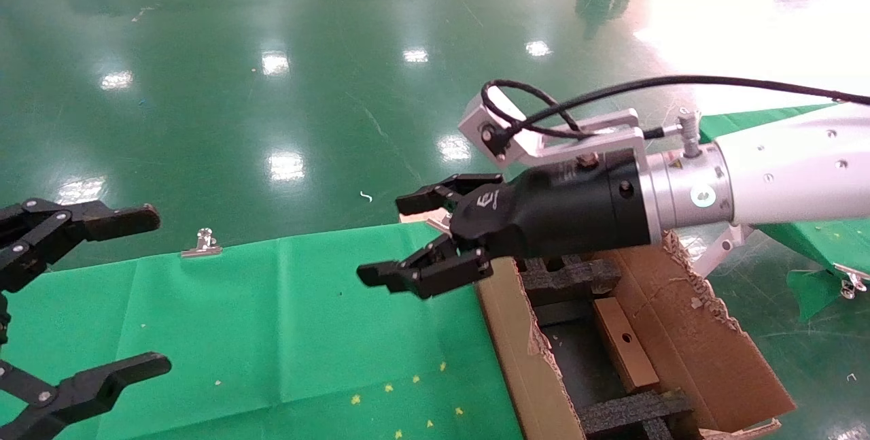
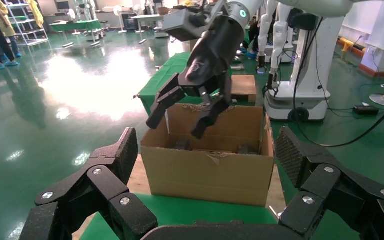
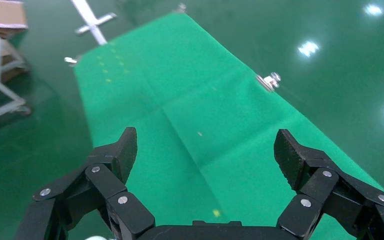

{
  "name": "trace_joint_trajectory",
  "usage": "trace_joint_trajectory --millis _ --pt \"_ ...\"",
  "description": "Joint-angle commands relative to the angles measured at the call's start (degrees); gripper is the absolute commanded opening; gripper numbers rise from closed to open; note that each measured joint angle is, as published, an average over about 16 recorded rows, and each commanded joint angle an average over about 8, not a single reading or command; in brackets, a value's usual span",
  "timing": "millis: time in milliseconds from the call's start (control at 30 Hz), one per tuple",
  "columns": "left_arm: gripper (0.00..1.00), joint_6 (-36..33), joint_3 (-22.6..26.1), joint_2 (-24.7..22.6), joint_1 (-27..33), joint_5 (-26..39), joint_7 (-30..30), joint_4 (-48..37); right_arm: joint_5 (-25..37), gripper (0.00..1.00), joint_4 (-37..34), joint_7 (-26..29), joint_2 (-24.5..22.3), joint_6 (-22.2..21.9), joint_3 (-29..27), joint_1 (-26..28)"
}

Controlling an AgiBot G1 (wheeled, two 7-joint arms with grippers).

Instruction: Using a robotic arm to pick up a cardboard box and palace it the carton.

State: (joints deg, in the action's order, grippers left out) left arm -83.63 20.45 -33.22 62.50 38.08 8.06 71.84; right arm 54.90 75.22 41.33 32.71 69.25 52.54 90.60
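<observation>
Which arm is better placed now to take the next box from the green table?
Probably the right. Its open, empty pincer hangs over the green table beside the carton. The left pincer, open, waits at the table's left edge. No box lies on the table.

Two grippers are seen, the left gripper (image 1: 146, 290) and the right gripper (image 1: 401, 239); one carton (image 1: 707, 351), two foam spacers (image 1: 571, 275), two clips (image 1: 202, 243).

The carton (image 1: 686, 331) is cut off by the head view's lower edge, and the right gripper (image 1: 408, 239) hides its far left corner. The left gripper (image 1: 102, 297) is cropped at the left edge. The carton's interior is barely visible in the left wrist view.
</observation>
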Motion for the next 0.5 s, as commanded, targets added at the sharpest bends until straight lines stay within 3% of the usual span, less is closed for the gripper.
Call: trace_joint_trajectory --millis 33,400,500 --pt "1.00 0.0 0.0 0.0 0.0 0.0 0.0 0.0 -1.0 1.00 -0.1 -2.4 0.2 1.3 -2.9 -2.3" --pt "1.00 0.0 0.0 0.0 0.0 0.0 0.0 0.0 -6.8 1.00 -0.9 -15.9 1.2 8.6 -19.0 -15.1" --pt "1.00 0.0 0.0 0.0 0.0 0.0 0.0 0.0 -7.6 1.00 -1.0 -17.8 1.3 9.6 -21.2 -16.9"
